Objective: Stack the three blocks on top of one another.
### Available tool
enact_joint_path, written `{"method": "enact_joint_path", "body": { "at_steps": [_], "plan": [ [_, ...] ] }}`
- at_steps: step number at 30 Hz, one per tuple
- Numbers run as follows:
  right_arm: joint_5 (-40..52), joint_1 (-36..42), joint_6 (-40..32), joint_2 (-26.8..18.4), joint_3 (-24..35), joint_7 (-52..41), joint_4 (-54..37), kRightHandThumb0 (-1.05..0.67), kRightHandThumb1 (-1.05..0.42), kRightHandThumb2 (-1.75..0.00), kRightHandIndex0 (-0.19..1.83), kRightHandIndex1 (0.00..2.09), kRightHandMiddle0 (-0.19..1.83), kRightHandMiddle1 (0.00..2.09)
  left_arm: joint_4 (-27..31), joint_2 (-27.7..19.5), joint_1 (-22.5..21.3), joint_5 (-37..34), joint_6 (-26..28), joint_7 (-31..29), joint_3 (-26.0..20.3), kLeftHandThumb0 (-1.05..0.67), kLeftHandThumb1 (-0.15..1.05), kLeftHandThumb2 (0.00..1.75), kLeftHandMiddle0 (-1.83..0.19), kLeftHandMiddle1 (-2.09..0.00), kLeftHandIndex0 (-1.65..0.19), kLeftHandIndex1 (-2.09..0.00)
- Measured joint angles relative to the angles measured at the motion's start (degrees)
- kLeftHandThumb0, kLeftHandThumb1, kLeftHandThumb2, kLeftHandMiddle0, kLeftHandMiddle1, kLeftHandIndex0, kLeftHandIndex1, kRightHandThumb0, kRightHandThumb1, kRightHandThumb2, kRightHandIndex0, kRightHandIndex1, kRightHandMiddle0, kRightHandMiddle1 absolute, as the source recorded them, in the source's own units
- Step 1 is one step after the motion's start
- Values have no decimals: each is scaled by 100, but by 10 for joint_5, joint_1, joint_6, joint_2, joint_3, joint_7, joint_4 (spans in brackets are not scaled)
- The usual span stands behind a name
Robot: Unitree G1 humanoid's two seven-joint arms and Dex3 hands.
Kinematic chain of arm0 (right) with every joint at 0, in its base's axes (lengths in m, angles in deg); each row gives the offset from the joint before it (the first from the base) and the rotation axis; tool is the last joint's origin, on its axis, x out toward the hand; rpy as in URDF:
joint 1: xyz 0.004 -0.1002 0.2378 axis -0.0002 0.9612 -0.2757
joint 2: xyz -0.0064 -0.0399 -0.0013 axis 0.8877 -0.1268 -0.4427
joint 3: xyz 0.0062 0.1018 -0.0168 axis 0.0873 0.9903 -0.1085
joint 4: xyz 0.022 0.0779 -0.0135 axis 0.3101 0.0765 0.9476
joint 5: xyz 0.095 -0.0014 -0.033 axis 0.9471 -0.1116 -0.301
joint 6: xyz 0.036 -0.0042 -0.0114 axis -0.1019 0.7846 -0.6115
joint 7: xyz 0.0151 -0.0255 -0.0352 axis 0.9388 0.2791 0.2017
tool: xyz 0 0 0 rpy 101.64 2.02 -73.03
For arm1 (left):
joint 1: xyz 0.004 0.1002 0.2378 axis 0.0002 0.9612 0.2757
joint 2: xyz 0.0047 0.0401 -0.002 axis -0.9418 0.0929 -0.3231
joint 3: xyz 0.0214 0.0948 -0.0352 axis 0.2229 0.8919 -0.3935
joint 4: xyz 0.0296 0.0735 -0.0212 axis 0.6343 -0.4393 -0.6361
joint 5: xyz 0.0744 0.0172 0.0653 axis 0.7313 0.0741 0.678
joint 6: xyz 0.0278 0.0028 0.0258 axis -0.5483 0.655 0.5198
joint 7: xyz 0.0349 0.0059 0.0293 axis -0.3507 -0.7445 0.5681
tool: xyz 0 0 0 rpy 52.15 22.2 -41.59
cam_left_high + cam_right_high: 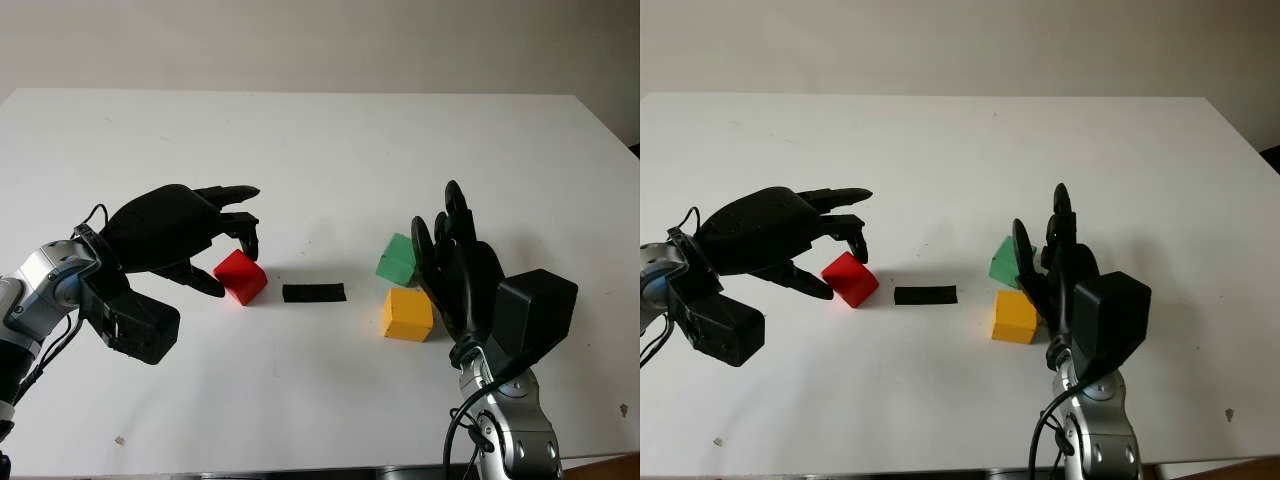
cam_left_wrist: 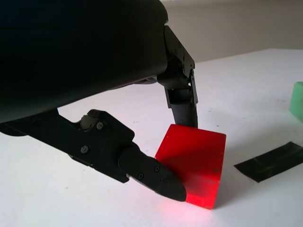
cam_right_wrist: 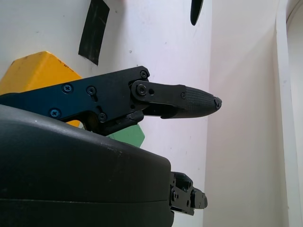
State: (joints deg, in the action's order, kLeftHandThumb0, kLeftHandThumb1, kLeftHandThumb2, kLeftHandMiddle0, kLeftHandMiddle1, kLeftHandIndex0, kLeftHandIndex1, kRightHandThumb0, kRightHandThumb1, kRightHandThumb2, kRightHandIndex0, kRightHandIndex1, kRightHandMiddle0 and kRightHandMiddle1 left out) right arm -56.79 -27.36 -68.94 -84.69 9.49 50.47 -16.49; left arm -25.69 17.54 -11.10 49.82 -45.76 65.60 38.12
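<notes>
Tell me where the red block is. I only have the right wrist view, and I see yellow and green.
Observer: The red block is on the table, just left of the black tape strip.
Operator: Is the left hand on it?
Observer: Yes, the left hand has its thumb and a finger closed on it.
Operator: Anything stacked yet?
Observer: No. The green block and yellow block each stand on the table, green behind yellow, with the open right hand just to their right.

Left hand [image 1: 805,245] curled around red block [image 1: 850,279], right hand [image 1: 1055,265] beside green block [image 1: 1006,263]
</notes>
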Motion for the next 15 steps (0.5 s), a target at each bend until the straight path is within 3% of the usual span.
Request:
{"method": "enact_joint_path", "body": {
  "at_steps": [10,15],
  "plan": [
    [1,0,-7,1,-4,5,-3,-60,-105,-40,-16,6,-12,9,19,31,-6,-165,51,-125,-8,-39,90,6,-28,-7,-50,-116],
    [-14,3,-7,1,-10,12,-7,-60,-105,-38,-16,6,-11,9,50,67,3,-246,135,-180,-17,-40,94,6,-24,-5,-43,-122]
  ]
}}
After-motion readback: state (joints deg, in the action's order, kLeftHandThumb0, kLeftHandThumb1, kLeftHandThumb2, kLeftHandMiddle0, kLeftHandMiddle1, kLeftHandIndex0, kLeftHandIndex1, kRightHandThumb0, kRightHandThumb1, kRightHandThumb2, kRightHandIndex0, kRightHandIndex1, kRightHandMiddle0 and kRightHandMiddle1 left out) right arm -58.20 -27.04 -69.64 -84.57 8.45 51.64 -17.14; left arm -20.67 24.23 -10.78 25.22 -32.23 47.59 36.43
